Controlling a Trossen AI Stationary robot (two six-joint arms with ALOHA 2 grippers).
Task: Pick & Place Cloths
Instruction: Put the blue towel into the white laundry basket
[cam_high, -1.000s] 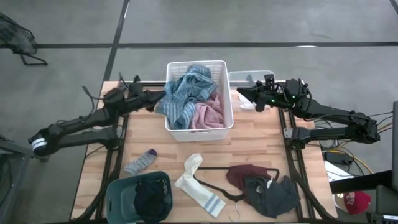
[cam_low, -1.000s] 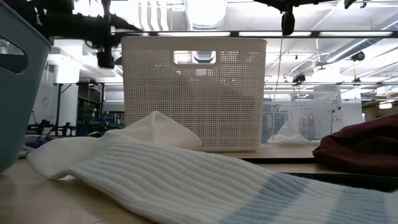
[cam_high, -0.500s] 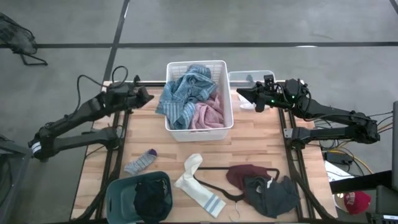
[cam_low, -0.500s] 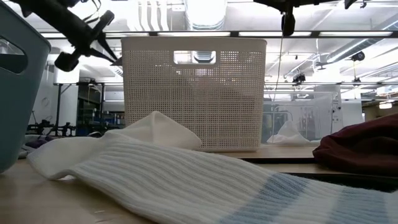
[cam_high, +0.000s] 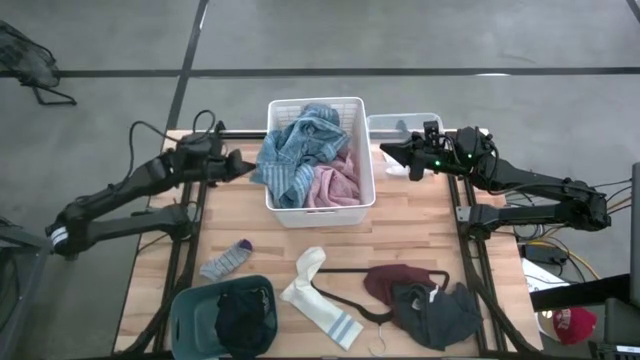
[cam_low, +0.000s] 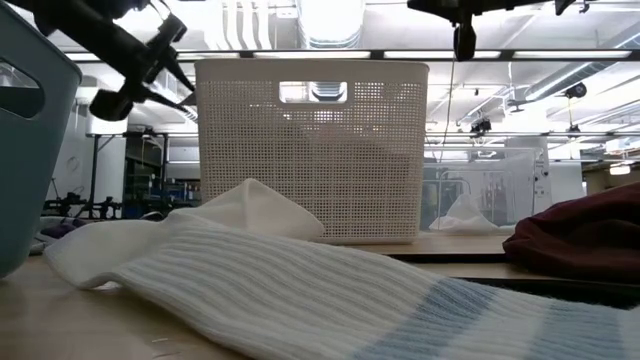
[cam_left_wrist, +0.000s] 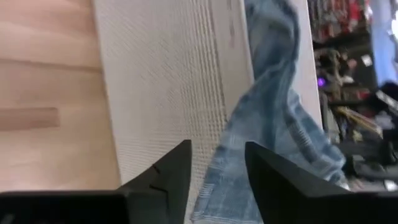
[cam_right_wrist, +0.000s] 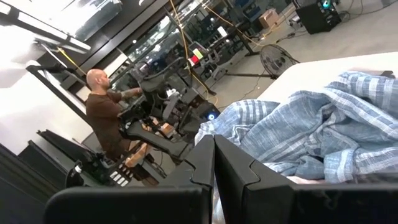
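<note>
The white basket (cam_high: 360, 190) stands at the table's far middle and holds a blue-grey cloth (cam_high: 300, 150) and a pink cloth (cam_high: 335, 185). A fold of the blue-grey cloth (cam_left_wrist: 273, 124) hangs over the basket's left wall (cam_left_wrist: 161, 93). My left gripper (cam_high: 248, 166) hovers open just left of that wall, touching nothing. My right gripper (cam_high: 384, 148) waits shut off the basket's right side. On the near part of the table lie a grey sock (cam_high: 225, 260), a white striped sock (cam_high: 320, 298), and maroon (cam_high: 385, 280) and dark grey (cam_high: 435, 315) garments.
A teal bin (cam_high: 185, 310) with a black garment (cam_high: 245, 320) sits at the near left corner. A thin black hanger (cam_high: 345, 300) lies between the white sock and the maroon garment. A clear container (cam_high: 400, 125) stands right of the basket. A person (cam_right_wrist: 102, 121) is in the room beyond.
My left gripper has drawn back from the basket's left rim toward the table's left, tipped downward, then eased a little back toward the basket. The blue-grey cloth stays draped over the rim.
</note>
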